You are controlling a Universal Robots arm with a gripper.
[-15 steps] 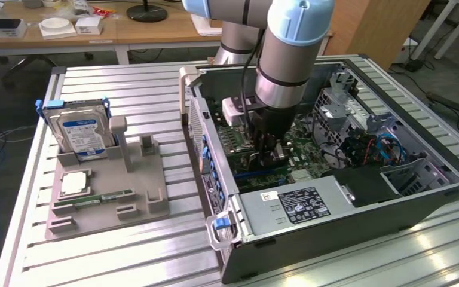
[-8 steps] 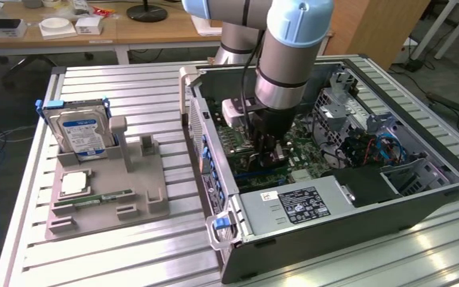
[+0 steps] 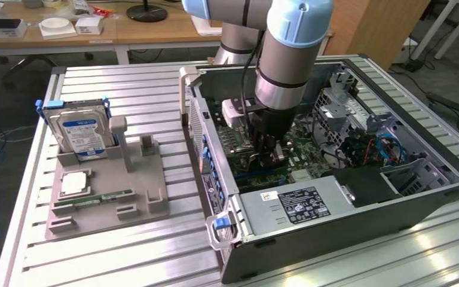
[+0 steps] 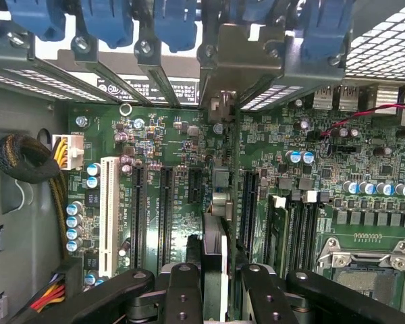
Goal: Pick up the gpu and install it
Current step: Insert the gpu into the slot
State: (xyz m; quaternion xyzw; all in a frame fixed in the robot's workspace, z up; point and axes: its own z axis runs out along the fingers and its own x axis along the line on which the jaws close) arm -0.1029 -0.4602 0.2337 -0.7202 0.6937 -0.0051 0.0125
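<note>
The gpu appears edge-on in the wrist view as a slim strip running over the green motherboard. It lies between two black expansion slots. Its silvery bracket meets the case's rear slot wall, under the blue latches. My gripper is shut on the gpu, with one black finger on each side of the card. In the exterior view the gripper reaches down into the open computer case, low over the motherboard. I cannot tell whether the card's edge sits in a slot.
A grey fixture tray on the exterior view's left holds a blue-labelled hard drive, a processor chip and a green memory stick. Inside the case are the power supply, a white slot, memory slots, the processor socket and cable bundles.
</note>
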